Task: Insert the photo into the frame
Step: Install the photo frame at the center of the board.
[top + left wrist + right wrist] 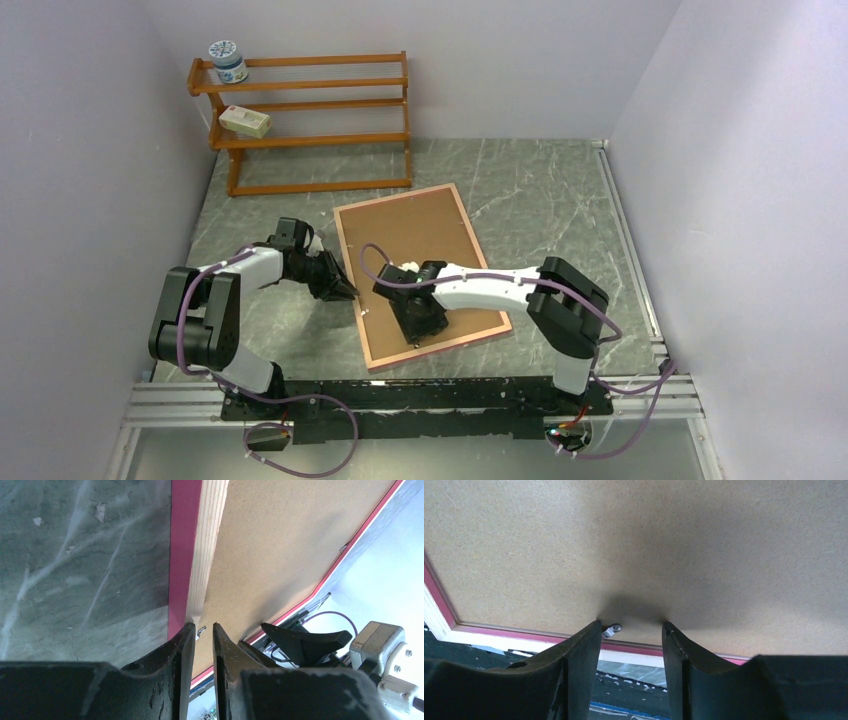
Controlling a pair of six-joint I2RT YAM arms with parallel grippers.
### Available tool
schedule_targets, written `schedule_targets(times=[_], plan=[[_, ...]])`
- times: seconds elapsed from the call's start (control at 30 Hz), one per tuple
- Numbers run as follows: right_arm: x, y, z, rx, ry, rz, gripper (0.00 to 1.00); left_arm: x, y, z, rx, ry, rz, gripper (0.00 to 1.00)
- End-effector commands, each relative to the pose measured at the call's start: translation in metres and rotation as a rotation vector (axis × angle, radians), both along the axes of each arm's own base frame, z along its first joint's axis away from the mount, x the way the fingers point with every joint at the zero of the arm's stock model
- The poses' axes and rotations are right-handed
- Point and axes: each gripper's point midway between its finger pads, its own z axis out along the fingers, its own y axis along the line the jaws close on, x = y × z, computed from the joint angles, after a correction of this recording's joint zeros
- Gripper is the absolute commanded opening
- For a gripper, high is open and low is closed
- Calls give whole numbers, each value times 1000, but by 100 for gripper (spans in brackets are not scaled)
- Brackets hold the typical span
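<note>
Grey marbled tabletop [560, 190] is sitting boxed in by white walls at 9, 12 and 3 o'clock. The frame [181, 555] is lying face down at its centre, slightly skewed, with the brown backing sheet [405, 225] resting inside its rim. You are holding the left fingers [346, 291] at the frame's 9 o'clock edge, a narrow gap showing between them and their tips beside a small metal clip [201, 630]; you cannot tell whether they are pinching it. Your right fingers [420, 322] are standing open, tips touching the backing sheet toward 6 o'clock, with a second clip [613, 629] lying between them. Bare tabletop is lying open at the frame's 3 o'clock. A wooden rack [320, 100] is standing close behind the frame at 11 o'clock, carrying a jar [228, 62] and a small box [245, 122].
</note>
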Motion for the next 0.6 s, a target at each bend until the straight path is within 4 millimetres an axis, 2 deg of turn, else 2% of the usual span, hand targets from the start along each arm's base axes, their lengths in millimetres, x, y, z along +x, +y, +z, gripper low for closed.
schedule_targets(times=[0.0, 0.3, 0.43, 0.57], plan=[[-10, -14, -3, -25, 16, 18, 50, 7, 3, 0, 32, -31, -12, 26], [-12, -12, -5, -11, 27, 36, 39, 7, 3, -1, 33, -31, -14, 26], [-11, -9, -3, -3, 27, 39, 40, 6, 3, 0, 35, -33, -12, 26], [-6, 1, 9, 41, 7, 34, 44, 10, 5, 4, 46, -47, -10, 26]])
